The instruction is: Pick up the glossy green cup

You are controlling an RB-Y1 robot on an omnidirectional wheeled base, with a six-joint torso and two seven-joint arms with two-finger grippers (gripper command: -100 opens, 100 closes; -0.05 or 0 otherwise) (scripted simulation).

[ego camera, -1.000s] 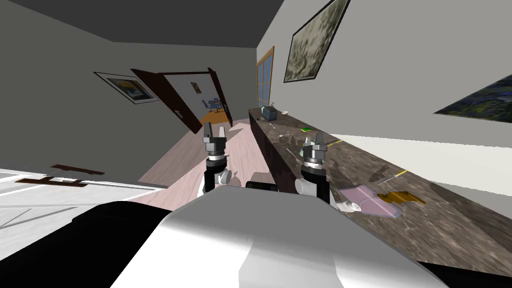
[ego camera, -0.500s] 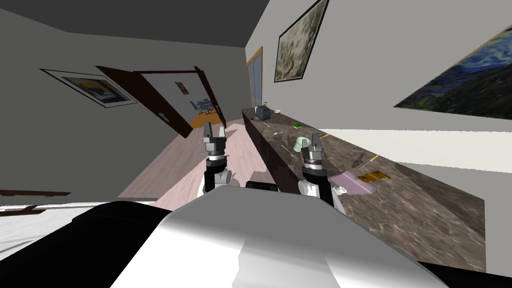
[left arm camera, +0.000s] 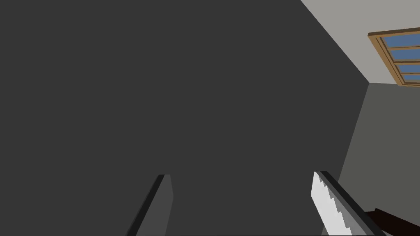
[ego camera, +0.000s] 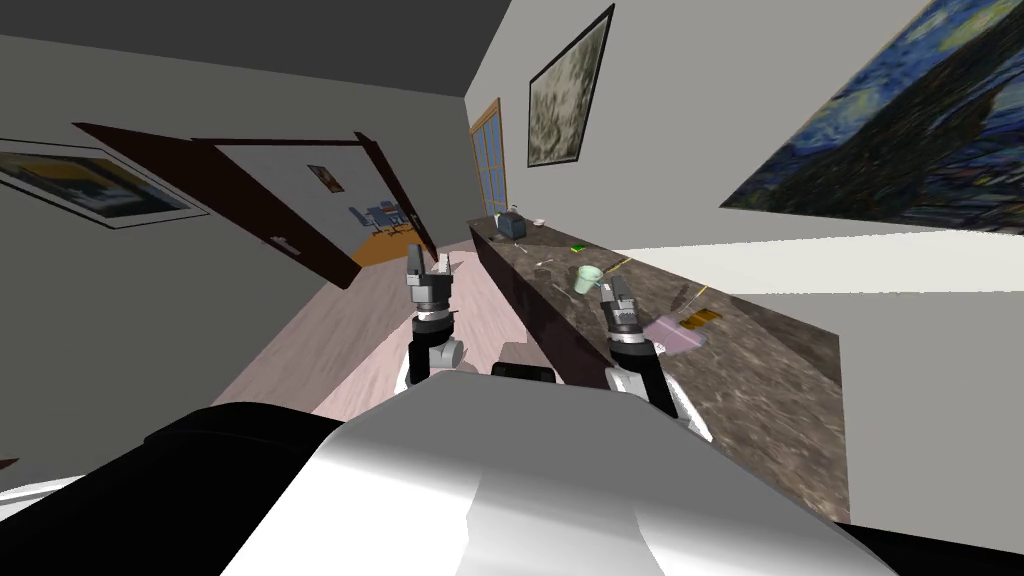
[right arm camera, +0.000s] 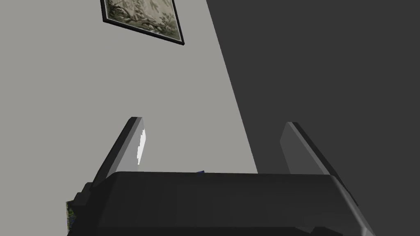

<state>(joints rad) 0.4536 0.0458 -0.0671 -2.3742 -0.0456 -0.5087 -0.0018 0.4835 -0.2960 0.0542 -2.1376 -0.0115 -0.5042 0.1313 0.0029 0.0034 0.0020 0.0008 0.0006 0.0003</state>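
On the counter (ego camera: 765,400): one pale green cup (ego camera: 588,278), one green block (ego camera: 578,247) at twelve o'clock from it, one lilac sheet (ego camera: 675,335), one amber piece (ego camera: 700,319). Two framed pictures (ego camera: 570,90) (ego camera: 900,130) hang above.

Left gripper (ego camera: 430,262) and right gripper (ego camera: 612,292) side by side, both upward, fingers (left arm camera: 328,200) wide apart, empty.

I see a long dark marbled counter (ego camera: 780,380) running along the right-hand wall. On it a flat lilac item (ego camera: 675,335) lies just beside an amber one (ego camera: 700,318). Farther along there is a small green block (ego camera: 578,248), and a blue-grey box (ego camera: 513,226) near the far end. A dark door (ego camera: 285,235) stands open past the pale wood floor (ego camera: 340,350).
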